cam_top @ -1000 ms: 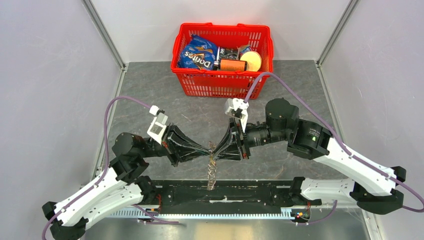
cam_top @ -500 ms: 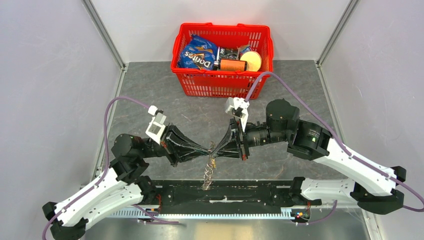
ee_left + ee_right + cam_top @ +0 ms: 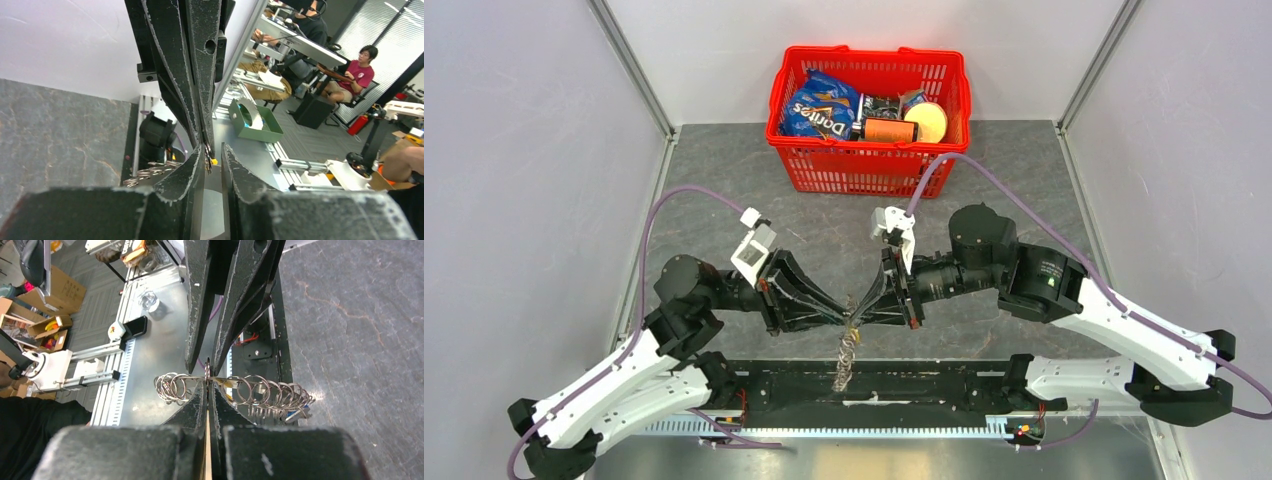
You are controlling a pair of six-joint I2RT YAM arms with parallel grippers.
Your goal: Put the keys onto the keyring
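Observation:
The keyring (image 3: 844,352) is a wire strung with several small split rings and grey keys. It hangs down from where my two grippers meet above the table's near edge. In the right wrist view the keyring (image 3: 260,392) runs crosswise, with the blue-headed key (image 3: 295,415) at its right end and a bit of the yellow-headed key (image 3: 228,383) beside my fingers. My right gripper (image 3: 207,385) is shut on the keyring's wire. My left gripper (image 3: 213,148) faces it tip to tip, jaws a narrow gap apart on either side of one ring; yellow (image 3: 214,161) shows between them.
A red basket (image 3: 869,160) holding a chip bag, a can and other groceries stands at the back centre of the grey stone-patterned table (image 3: 724,190). A black rail (image 3: 924,385) runs along the near edge under the hanging keyring.
Both grippers have moved a little toward the near edge, still tip to tip. The left gripper has turned a little, and the keyring still hangs in about the same place.

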